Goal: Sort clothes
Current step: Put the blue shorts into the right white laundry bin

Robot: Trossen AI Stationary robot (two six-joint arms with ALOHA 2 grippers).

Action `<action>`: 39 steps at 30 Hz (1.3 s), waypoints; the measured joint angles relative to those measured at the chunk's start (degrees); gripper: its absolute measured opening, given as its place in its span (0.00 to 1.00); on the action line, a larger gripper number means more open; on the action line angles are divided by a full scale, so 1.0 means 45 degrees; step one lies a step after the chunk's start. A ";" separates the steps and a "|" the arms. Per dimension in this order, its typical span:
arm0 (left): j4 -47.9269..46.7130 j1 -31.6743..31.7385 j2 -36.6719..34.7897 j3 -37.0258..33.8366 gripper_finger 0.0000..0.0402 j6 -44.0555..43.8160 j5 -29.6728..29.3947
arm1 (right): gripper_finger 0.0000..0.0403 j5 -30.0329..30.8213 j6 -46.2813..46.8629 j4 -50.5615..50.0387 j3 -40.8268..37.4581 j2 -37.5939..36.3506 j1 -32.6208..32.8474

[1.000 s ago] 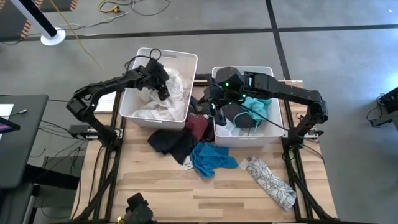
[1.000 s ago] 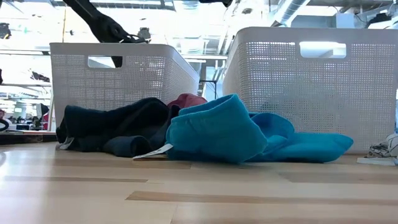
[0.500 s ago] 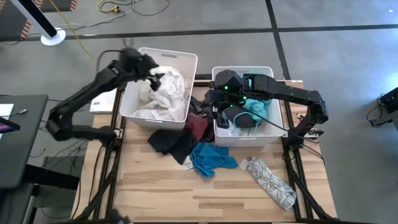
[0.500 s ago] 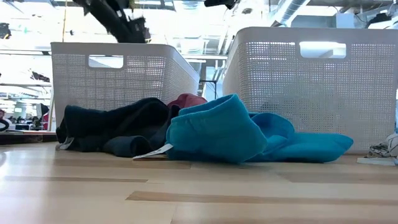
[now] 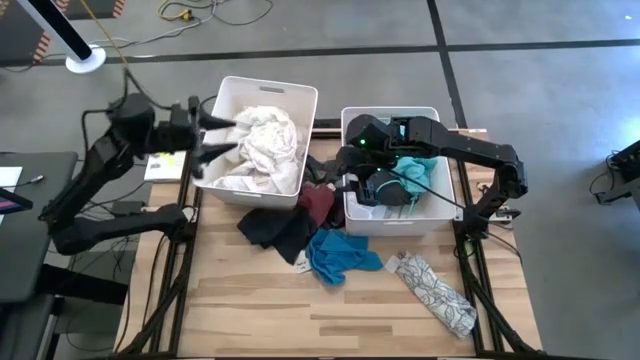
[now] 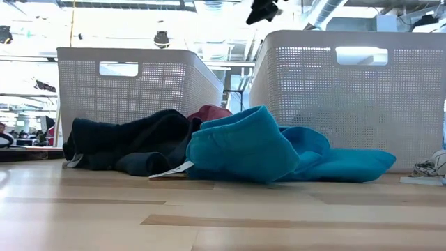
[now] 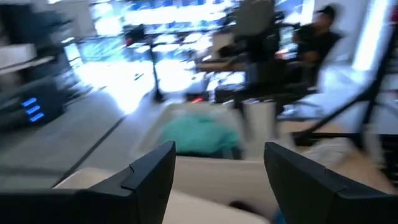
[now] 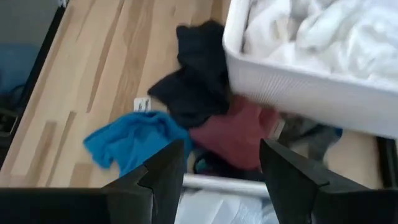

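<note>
The left gripper (image 5: 205, 140) has swung out of the left bin (image 5: 225, 100) within the last second and now hangs at that bin's outer edge, its fingers spread wide and holding nothing; a second ago it was down among the white clothes (image 5: 262, 145), which now lie heaped in the bin with nothing gripping them; the likely reading is that a white garment has just been dropped there and the arm is free for another pick.

The right gripper (image 5: 348, 180) has shifted only a little and hovers over the near-left corner of the right bin (image 5: 432, 222); its wrist view shows the fingers parted and empty above the bin's rim, looking toward the table pile.

That bin already holds dark and teal garments (image 5: 400, 180); on the table, the maroon garment (image 5: 318, 205) and the black garment (image 5: 268, 228) lie between and just in front of the bins, the blue garment (image 5: 340, 255) lies touching them, and the patterned white garment (image 5: 435, 292) lies apart toward the near-right; these four are still to sort.
</note>
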 joint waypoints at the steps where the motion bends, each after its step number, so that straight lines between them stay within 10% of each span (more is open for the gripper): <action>1: -0.0078 -0.0311 -0.0167 0.0000 0.60 -0.0081 0.0125 | 0.55 0.0000 0.0000 -0.0243 -0.0001 -0.0011 0.0064; 39: -0.0141 -1.0736 0.4348 -0.1656 0.60 0.1516 -0.1168 | 0.55 0.1544 0.7686 -0.3088 -0.1033 -0.0375 0.7746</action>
